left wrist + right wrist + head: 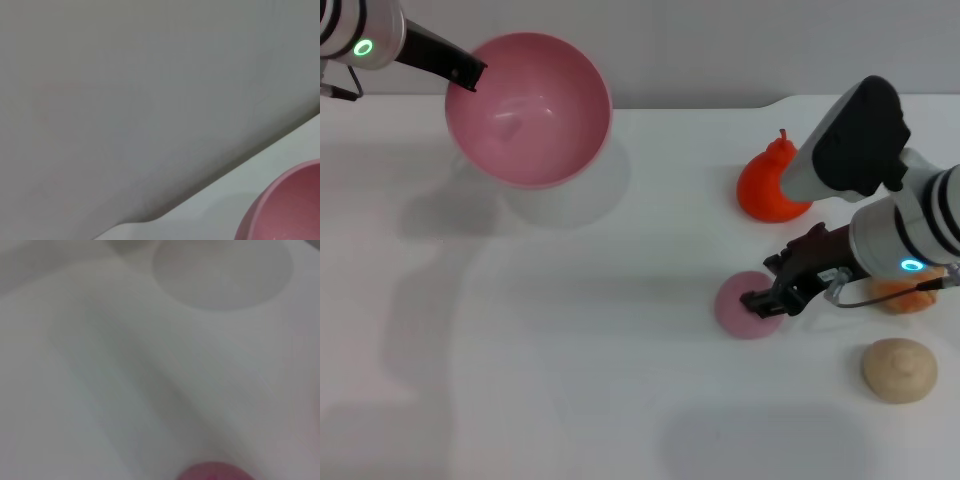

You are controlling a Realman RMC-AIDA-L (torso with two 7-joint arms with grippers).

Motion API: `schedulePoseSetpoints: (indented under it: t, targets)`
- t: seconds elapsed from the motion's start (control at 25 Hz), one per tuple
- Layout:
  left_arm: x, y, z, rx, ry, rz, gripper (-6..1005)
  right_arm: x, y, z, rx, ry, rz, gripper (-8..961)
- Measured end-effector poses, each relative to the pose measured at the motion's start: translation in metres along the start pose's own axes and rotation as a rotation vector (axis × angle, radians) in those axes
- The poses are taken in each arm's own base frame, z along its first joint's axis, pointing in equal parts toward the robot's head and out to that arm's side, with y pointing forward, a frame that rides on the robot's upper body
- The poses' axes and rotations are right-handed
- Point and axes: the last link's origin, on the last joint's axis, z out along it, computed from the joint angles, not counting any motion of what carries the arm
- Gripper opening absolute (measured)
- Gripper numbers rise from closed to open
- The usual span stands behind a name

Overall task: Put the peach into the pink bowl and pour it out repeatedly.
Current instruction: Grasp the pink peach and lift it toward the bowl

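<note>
While on table, peach (742, 305) touching right pincer (767, 299)

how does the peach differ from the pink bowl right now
The peach is small and solid; the pink bowl is far wider, hollow and empty. The peach lies on the table at the right end effector; the bowl is held tilted at its rim by the left end effector. Both are pink.

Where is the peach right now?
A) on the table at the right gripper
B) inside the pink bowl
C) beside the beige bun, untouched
A: the peach lies on the table with the right gripper at it; the pink bowl, held by the left gripper, shows nothing inside.
</note>
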Motion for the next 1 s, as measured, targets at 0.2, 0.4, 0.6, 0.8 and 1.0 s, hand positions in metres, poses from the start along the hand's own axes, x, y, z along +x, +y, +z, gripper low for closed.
schedulePoseSetpoints:
  t: [0.2,0.4,0.6,0.8,1.0]
  targets:
    - [-0.002,0.001,0.000,0.002,-0.003,0.008,73,0.000,0.003,0.010,-0.015,0.032,-0.017,437]
    - [-0.003,0.001,0.000,0.003,-0.004,0.008,74,-0.001,0.006,0.012,-0.013,0.037,-0.039,393]
    - [-0.003,0.001,0.001,0.002,-0.005,0.011,74,-0.001,0.007,0.011,-0.010,0.031,-0.041,261]
    - [-0.004,0.003,0.002,-0.001,-0.012,0.015,74,-0.009,0.008,-0.006,0.021,-0.036,-0.054,129]
    - [-0.006,0.004,0.003,-0.007,-0.020,0.014,75,-0.024,0.013,-0.054,0.119,-0.179,-0.091,43]
